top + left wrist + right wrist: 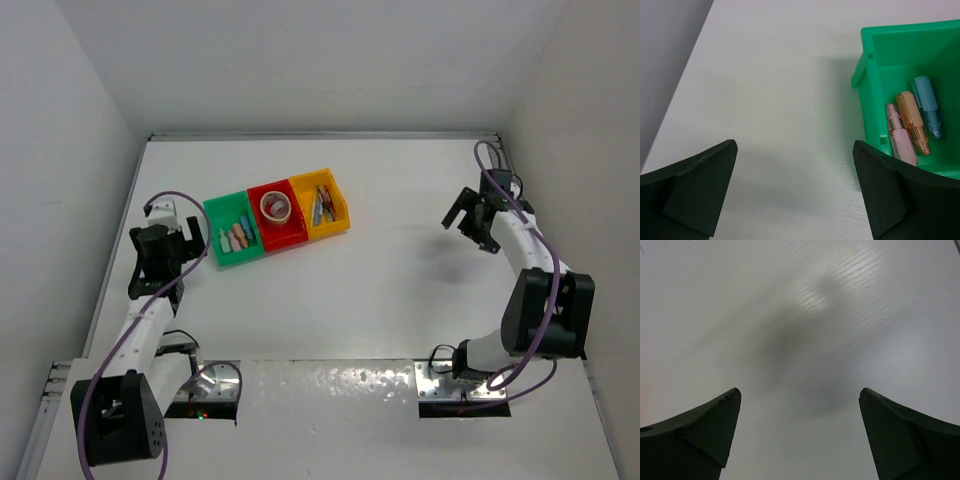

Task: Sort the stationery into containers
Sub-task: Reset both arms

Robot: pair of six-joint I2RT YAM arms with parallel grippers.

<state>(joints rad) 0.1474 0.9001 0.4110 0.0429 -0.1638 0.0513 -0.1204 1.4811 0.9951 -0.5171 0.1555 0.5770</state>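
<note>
Three joined containers stand left of the table's middle: a green bin (222, 219), a red bin (290, 234) and a yellow bin (338, 222). Short pastel markers (235, 238) lie in the green one; the left wrist view shows a blue marker (927, 105), an orange marker (912, 120) and a pink marker (900, 137) there. A tan tape roll (276, 206) sits in the red bin, thin pens (322, 204) in the yellow. My left gripper (190, 240) hovers open just left of the green bin (875, 90), empty. My right gripper (468, 222) is open and empty over bare table at the right.
White walls close the table at the back and both sides. The table's left edge (685, 85) runs close to my left gripper. Two metal base plates (440, 382) sit at the near edge.
</note>
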